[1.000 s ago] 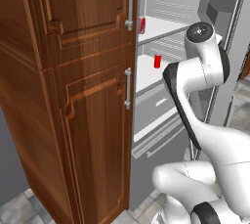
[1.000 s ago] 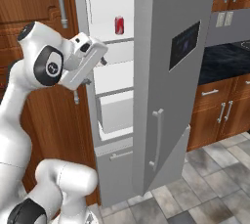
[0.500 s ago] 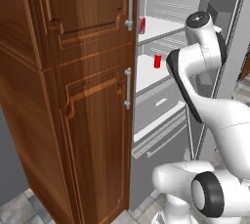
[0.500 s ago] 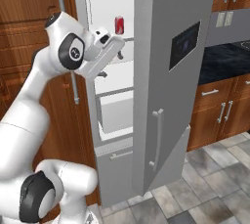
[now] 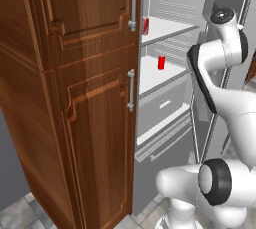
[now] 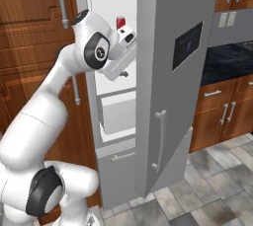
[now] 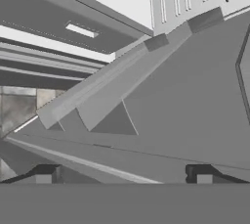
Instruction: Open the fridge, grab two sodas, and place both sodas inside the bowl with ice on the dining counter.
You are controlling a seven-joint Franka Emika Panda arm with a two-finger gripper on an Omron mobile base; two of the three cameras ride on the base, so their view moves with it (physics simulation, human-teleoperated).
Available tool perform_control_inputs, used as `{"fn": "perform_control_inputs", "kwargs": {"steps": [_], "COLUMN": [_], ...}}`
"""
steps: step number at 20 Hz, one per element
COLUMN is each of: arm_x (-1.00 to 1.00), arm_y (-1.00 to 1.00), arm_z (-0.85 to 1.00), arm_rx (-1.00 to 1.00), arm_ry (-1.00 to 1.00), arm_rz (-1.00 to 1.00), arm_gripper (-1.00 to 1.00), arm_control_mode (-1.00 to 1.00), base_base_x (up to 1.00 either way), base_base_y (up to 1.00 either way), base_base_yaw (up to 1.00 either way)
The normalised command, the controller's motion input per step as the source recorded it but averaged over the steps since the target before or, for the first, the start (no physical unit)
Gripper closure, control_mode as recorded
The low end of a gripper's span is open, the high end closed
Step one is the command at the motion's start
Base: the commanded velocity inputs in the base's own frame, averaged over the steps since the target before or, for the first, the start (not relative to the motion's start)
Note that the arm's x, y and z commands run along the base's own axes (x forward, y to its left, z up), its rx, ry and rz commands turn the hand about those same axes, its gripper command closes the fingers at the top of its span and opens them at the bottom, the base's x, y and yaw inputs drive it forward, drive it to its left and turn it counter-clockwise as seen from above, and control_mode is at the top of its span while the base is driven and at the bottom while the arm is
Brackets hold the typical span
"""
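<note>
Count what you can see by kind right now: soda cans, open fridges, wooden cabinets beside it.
Soda cans: 2, upper shelf and lower shelf
Fridge, door open: 1
Tall wooden cabinet beside it: 1
Total: 4

The fridge (image 5: pixel 170 98) stands open just right of the wooden cabinet (image 5: pixel 75 98). One soda can (image 5: pixel 145 25) sits on the upper shelf, another soda can (image 5: pixel 161 62) on the shelf below, above the drawer (image 5: pixel 162 105). The arm (image 6: pixel 94 52) reaches in between cabinet and door (image 6: pixel 168 72).
</note>
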Motion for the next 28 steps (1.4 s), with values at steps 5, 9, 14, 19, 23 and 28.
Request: {"fn": "perform_control_inputs", "kwargs": {"steps": [5, 9, 14, 19, 23, 28], "arm_x": [0.00, 0.07, 0.10, 0.05, -0.03, -0.30], "arm_y": [-0.84, -0.99, -1.00, -1.00, -1.00, -0.90], "arm_z": [0.00, 0.00, 0.00, 0.00, 0.05, 0.25], "arm_rx": [0.00, 0.00, 0.01, 0.02, 0.03, 0.03], "arm_ry": [0.00, 0.00, 0.00, 0.00, -0.01, -0.09], "arm_rz": [0.00, 0.00, 0.00, 0.00, 0.00, 0.00], "arm_gripper": [-1.00, -1.00, -1.00, -1.00, -1.00, -1.00], "arm_control_mode": [-1.00, -1.00, -1.00, -1.00, -1.00, -1.00], "base_base_x": [0.00, 0.00, 0.00, 0.00, 0.00, 0.00], "base_base_y": [0.00, 0.00, 0.00, 0.00, 0.00, 0.00], "base_base_yaw": [0.00, 0.00, 0.00, 0.00, 0.00, 0.00]}}
